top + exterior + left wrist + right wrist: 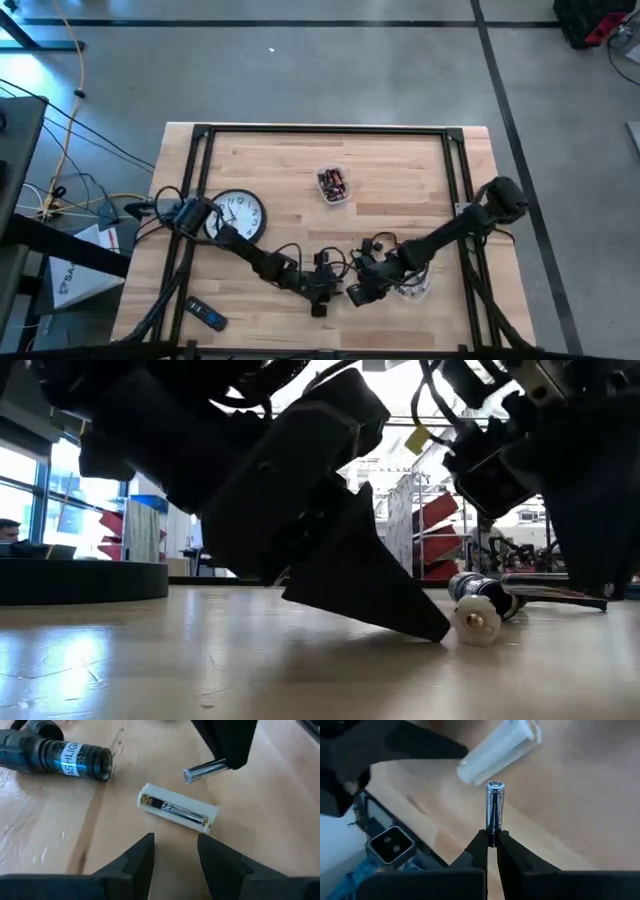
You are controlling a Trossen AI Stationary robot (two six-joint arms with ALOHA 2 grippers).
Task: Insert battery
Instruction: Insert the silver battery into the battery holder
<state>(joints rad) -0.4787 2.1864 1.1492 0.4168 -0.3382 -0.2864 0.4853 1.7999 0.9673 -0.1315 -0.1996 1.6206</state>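
Dark left gripper (175,852) fingers spread apart just short of a white battery holder (177,813) lying flat on the wooden table (280,835).
Right gripper (492,845) pinches 1 silver battery (494,807) by its end, tip near the holder; flashlight (55,756) lies nearby.

A big dark gripper (400,610) is filling the upper left and centre of the frame, its pointed tip touching down on the wooden table (200,660) at centre right. Just beside that tip a white battery holder (478,610) is lying end-on. More dark arm hardware (560,450) is hanging at upper right. Shelving is showing in the bright background.
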